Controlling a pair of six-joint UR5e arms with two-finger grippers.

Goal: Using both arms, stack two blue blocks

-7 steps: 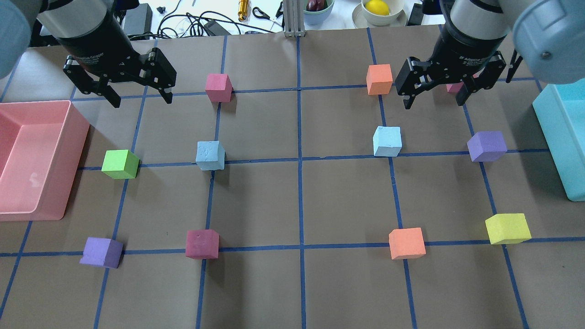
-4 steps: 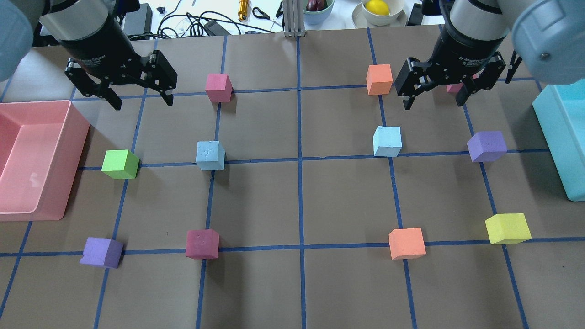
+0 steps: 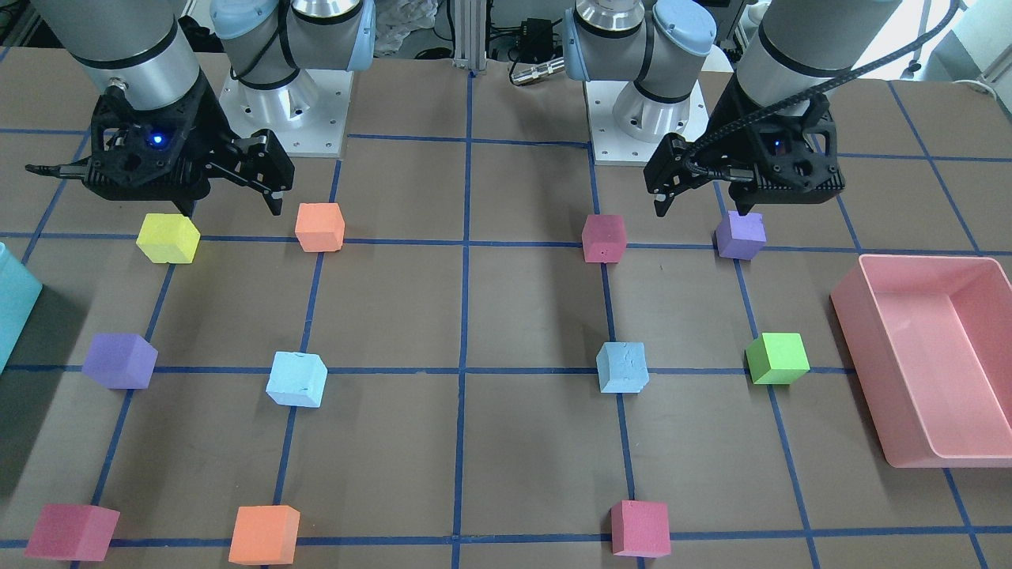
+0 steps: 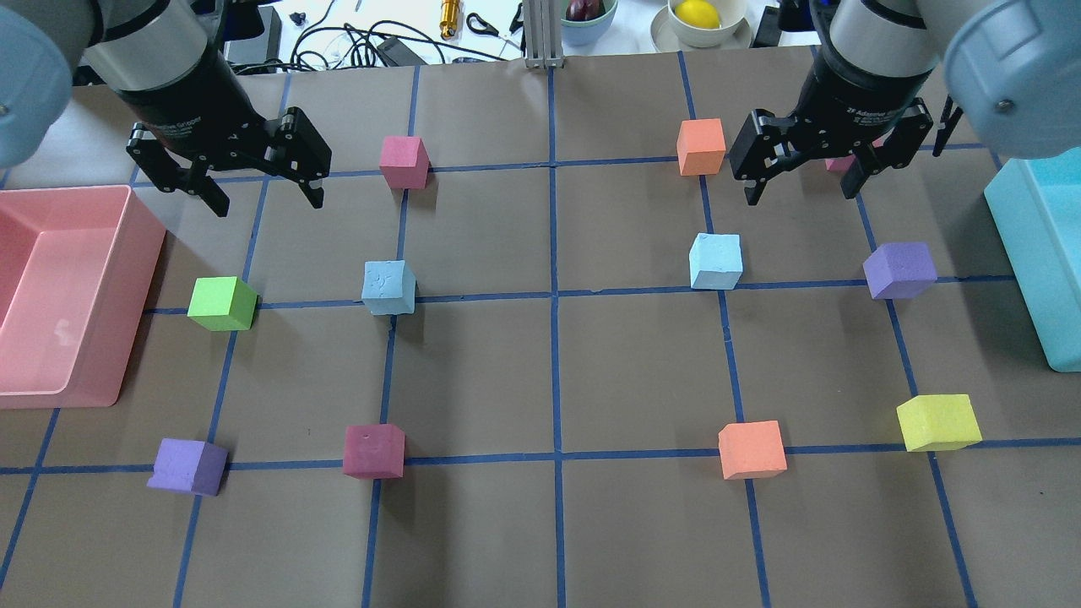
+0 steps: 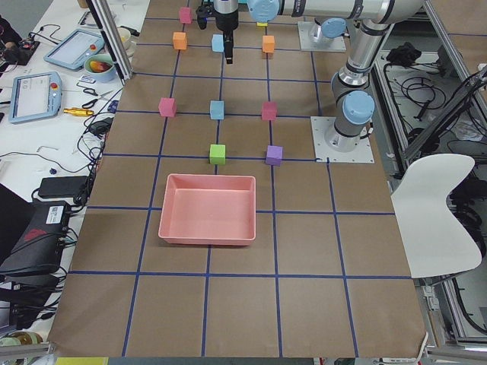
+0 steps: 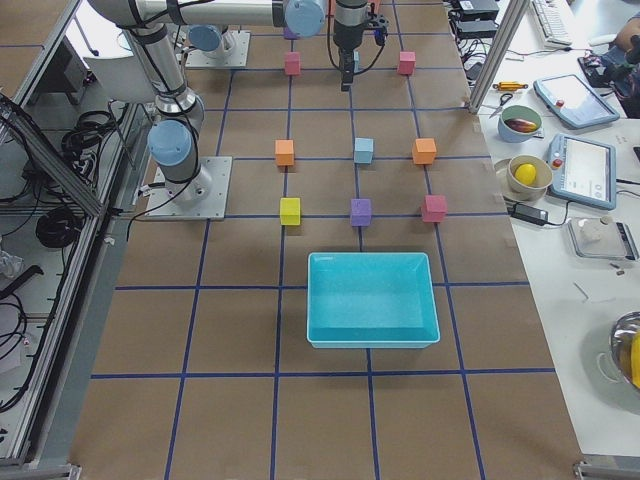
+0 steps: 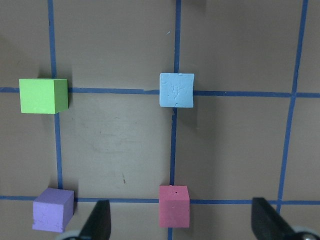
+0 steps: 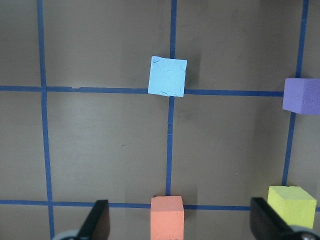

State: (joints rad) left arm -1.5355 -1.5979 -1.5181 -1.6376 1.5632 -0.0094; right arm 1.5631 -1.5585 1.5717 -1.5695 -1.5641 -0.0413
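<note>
Two pale blue blocks rest apart on the brown table, each on a blue tape line. One (image 4: 389, 287) is left of centre, the other (image 4: 715, 261) right of centre. They also show in the front view (image 3: 622, 367) (image 3: 296, 379). My left gripper (image 4: 268, 203) hangs open and empty above the table, behind and left of the left block, which shows in its wrist view (image 7: 176, 90). My right gripper (image 4: 799, 194) hangs open and empty behind and right of the right block, which shows in its wrist view (image 8: 168, 76).
A pink bin (image 4: 143, 253) stands at the left edge, a teal bin (image 4: 1030, 262) at the right. Other cubes dot the grid: green (image 4: 222, 303), pink (image 4: 404, 161), orange (image 4: 701, 146), purple (image 4: 899, 269), yellow (image 4: 937, 421), orange (image 4: 752, 449), magenta (image 4: 373, 450), purple (image 4: 187, 465).
My left gripper has shifted a little to the right and toward the table's middle. My right gripper has barely moved. Both stay open; no block has moved.
</note>
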